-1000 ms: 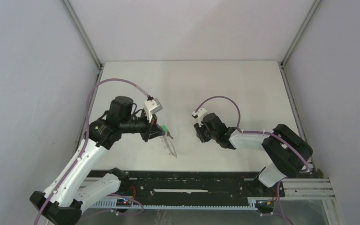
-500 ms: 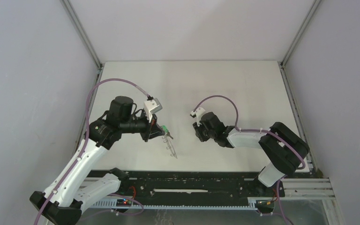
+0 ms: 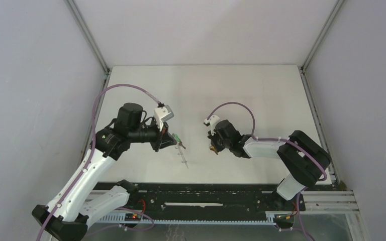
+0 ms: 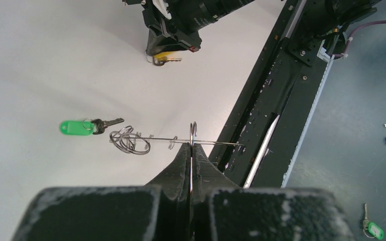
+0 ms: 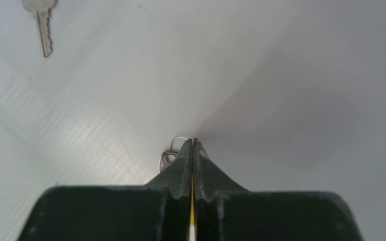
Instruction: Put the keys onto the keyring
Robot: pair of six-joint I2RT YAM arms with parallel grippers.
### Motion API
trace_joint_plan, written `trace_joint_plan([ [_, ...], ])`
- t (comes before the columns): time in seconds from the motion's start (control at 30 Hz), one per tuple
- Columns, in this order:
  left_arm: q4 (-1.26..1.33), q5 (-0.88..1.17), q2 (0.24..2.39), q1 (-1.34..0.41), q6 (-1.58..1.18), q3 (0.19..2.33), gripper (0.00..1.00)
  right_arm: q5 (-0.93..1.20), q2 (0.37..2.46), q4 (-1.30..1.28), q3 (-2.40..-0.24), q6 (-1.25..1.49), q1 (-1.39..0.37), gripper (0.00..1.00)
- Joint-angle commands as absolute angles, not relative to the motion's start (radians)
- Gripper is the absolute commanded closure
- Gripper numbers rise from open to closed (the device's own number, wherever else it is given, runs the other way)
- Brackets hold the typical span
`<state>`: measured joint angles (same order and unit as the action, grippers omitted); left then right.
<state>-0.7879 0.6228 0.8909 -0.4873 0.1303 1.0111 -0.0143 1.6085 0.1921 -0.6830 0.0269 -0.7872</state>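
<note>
**Both hands clamped: ring on the left, yellow key on the right**

The white bench (image 3: pixel 261 90) fills the middle of the overhead view, with the two arms meeting low in the frame.

The left hand (image 4: pixel 191 146) is pinched tight on the keyring (image 4: pixel 216 144). Its own camera sees the keyring edge-on, as a thin wire line across the centre of the frame with small loops bunched at its left end. The ring looks stiff, light and very thin, so a flat pinch on the rim should hold it, though it may swivel between the pads if pushed sideways.

The right hand (image 5: pixel 192 145) is closed on the yellow key (image 4: pixel 167 58), at the top centre of the left wrist view. A sliver of yellow shows between its fingers, and a small split ring pokes out past the tips. The plastic head is the broadest, least slippery place to hold. The metal blade and split ring are smooth and would likely slide.

The green key (image 4: pixel 78 127) sits left of centre, just beside the loops. Whether it is threaded on cannot be told.

A plain metal key (image 5: pixel 42 20) lies on the bench at the upper left of the right wrist view.
</note>
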Motion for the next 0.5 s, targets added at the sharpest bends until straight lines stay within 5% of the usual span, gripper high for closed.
trace_joint_plan([
  [0.0,-0.755,0.618,0.877,-0.480,0.115,1.065,1.00,0.030,1.560,0.167,-0.706,0.019,-0.791,1.00],
  [0.47,-0.747,0.597,0.872,-0.480,0.120,1.046,1.00,0.073,1.400,0.096,-0.693,0.063,-0.839,1.00],
])
